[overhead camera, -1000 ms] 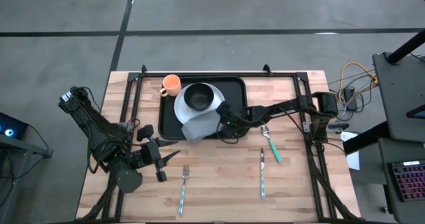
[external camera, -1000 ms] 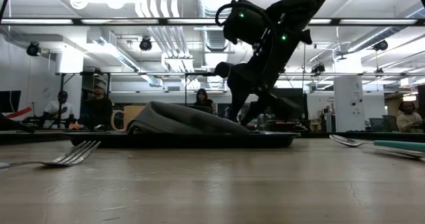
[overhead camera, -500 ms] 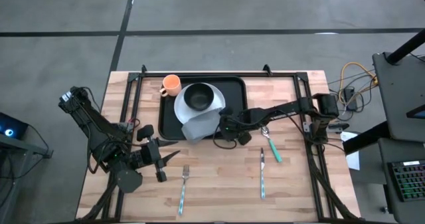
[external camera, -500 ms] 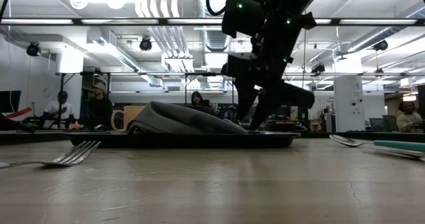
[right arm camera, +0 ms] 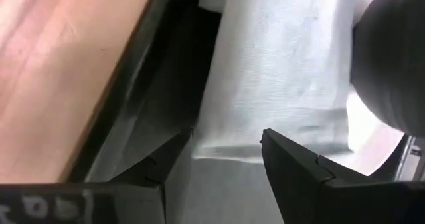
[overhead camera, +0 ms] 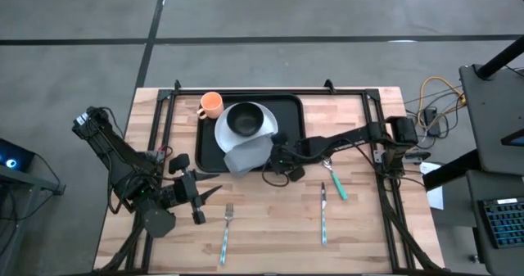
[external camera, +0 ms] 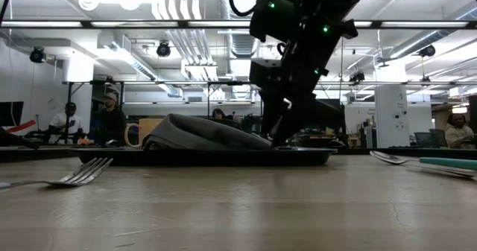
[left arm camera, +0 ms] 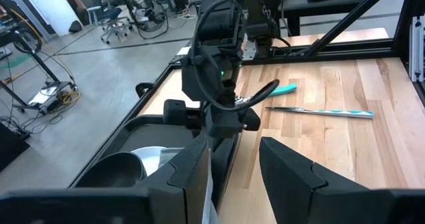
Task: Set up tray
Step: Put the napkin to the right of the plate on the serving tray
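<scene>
The black tray (overhead camera: 291, 112) sits at the table's far middle. It carries a white plate (overhead camera: 266, 128) with a dark bowl (overhead camera: 243, 119), an orange cup (overhead camera: 211, 106) and a grey folded napkin (overhead camera: 248, 153) that lies partly on the plate. My right gripper (overhead camera: 276, 168) is open at the tray's near right rim. In the right wrist view its fingers (right arm camera: 166, 161) stand on either side of the napkin's edge (right arm camera: 226, 151). My left gripper (overhead camera: 205, 196) is open and waits near the table's left side. My right gripper is open, slanting down from the table's right, with its fingertips at the napkin's right edge over the tray's rim (right arm camera: 133, 117). I cannot tell whether the fingertips touch the cloth. The napkin lies draped on the tray and plate.
A fork (overhead camera: 227, 233) lies near the table's near edge, a knife (overhead camera: 323, 214) to its right, and a teal-handled spoon (overhead camera: 334, 179) beyond the knife. Black frame rails run along the table's left and right sides. People sit in the room behind.
My right gripper has moved from over the tray's right part toward the table's near edge, to the tray's near rim beside the napkin. It rose a little on the way and has come down again. The napkin has kept its place.
</scene>
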`<action>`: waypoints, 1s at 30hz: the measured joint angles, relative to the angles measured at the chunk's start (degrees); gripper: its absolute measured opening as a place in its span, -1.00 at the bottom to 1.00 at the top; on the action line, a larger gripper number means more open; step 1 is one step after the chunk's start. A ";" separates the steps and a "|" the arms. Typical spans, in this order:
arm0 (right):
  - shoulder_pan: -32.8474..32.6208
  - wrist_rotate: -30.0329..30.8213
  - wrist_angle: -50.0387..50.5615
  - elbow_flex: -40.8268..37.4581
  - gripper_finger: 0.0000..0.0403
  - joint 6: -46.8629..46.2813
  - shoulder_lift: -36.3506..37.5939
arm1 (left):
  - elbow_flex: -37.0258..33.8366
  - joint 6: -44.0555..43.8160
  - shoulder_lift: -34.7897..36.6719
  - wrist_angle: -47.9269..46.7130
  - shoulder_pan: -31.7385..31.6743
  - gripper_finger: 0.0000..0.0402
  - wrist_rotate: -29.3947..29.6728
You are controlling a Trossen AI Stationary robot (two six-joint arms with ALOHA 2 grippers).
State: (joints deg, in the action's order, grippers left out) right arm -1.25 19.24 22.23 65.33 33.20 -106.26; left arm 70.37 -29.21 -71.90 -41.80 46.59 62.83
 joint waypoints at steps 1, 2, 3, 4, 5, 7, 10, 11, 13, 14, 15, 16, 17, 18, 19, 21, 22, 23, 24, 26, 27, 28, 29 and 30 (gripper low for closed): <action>-0.01 -0.02 -0.43 -0.28 -0.15 -0.44 -0.02 | 0.01 0.09 0.00 0.00 0.00 -0.42 0.02; -0.05 -0.09 -1.32 -0.72 -0.15 -0.92 -0.02 | 0.01 0.13 0.00 0.00 0.00 -0.42 0.02; -0.05 -0.31 -2.44 -1.37 -0.15 -1.16 -0.02 | 0.01 0.15 0.00 0.00 0.00 -0.42 0.01; -0.16 -0.73 -3.55 -2.22 -0.15 -1.32 -0.02 | 0.01 0.18 0.00 0.00 0.00 -0.42 0.00; -0.27 -0.89 -4.49 -3.13 -0.15 -1.30 -0.02 | 0.00 0.18 0.00 0.00 0.00 -0.42 0.00; -0.40 -0.80 -5.82 -4.30 -0.15 -0.90 -0.15 | 0.00 0.18 0.00 0.00 0.00 -0.42 0.00; -0.49 0.14 -8.04 -4.71 -0.15 -0.80 -0.11 | 0.01 0.56 0.05 0.00 0.00 -0.42 0.00; -0.49 0.20 -8.68 -4.78 -0.15 -0.78 -0.11 | 0.02 0.63 0.07 0.00 0.00 -0.42 0.00; -0.47 0.25 -10.40 -4.86 -0.15 -0.67 -0.11 | 0.00 0.64 0.07 0.00 0.00 -0.42 0.00; -0.47 0.23 -11.42 -4.86 -0.15 -0.66 -0.11 | 0.00 0.64 0.07 0.00 0.00 -0.42 0.00; -0.47 0.23 -12.10 -4.83 -0.15 -0.64 -0.11 | 0.02 0.64 0.07 0.00 0.00 -0.42 0.00; -0.49 0.20 -12.39 -4.82 -0.15 -0.64 -0.11 | 0.01 0.64 0.07 0.00 0.00 -0.42 0.00; -0.51 0.20 -12.45 -4.86 -0.15 -0.64 -0.11 | 0.02 0.64 0.07 0.00 0.00 -0.42 0.00; -0.51 0.18 -12.75 -4.93 -0.15 -0.64 -0.36 | 0.01 0.64 0.07 0.00 0.00 -0.42 0.00; -0.49 0.14 -12.94 -4.93 -0.15 -0.73 -0.52 | 0.00 0.64 0.07 0.00 0.00 -0.42 0.00; -0.47 -0.25 -13.00 -5.23 -0.15 -1.29 -0.57 | 0.00 0.62 0.07 0.00 0.00 -0.42 0.00; -0.47 -0.86 -13.36 -5.41 -0.15 -1.49 -0.58 | 0.00 0.63 0.07 0.00 0.00 -0.42 0.00; -0.47 -1.11 -14.02 -5.63 -0.15 -1.53 -0.63 | 0.00 0.64 0.07 0.00 0.00 -0.42 0.00; -0.49 -1.11 -14.31 -5.79 -0.15 -1.49 -0.66 | 0.00 0.64 0.07 0.00 0.00 -0.42 0.00; -0.51 -1.11 -15.17 -6.09 -0.16 -1.49 -0.74 | 0.00 0.64 0.09 0.00 0.00 -0.42 0.00; -0.51 -0.74 -16.26 -6.22 -0.18 -1.62 -0.74 | 0.00 0.62 0.09 0.00 0.00 -0.42 0.00; -0.51 0.15 -16.86 -6.38 -0.22 -1.78 -0.74 | 0.00 0.64 0.09 0.00 0.00 -0.42 0.00; -0.51 1.16 -17.08 -6.49 -0.27 -1.66 -0.74 | 0.02 0.62 0.11 0.00 0.00 -0.42 0.00; -0.50 1.95 -17.08 -6.53 -0.33 -1.33 -0.74 | 0.01 0.64 0.11 0.00 0.00 -0.42 0.00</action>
State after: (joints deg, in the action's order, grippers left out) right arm -1.75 21.19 5.15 58.81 31.87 -107.00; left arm 70.38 -28.58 -71.79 -41.80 46.59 62.83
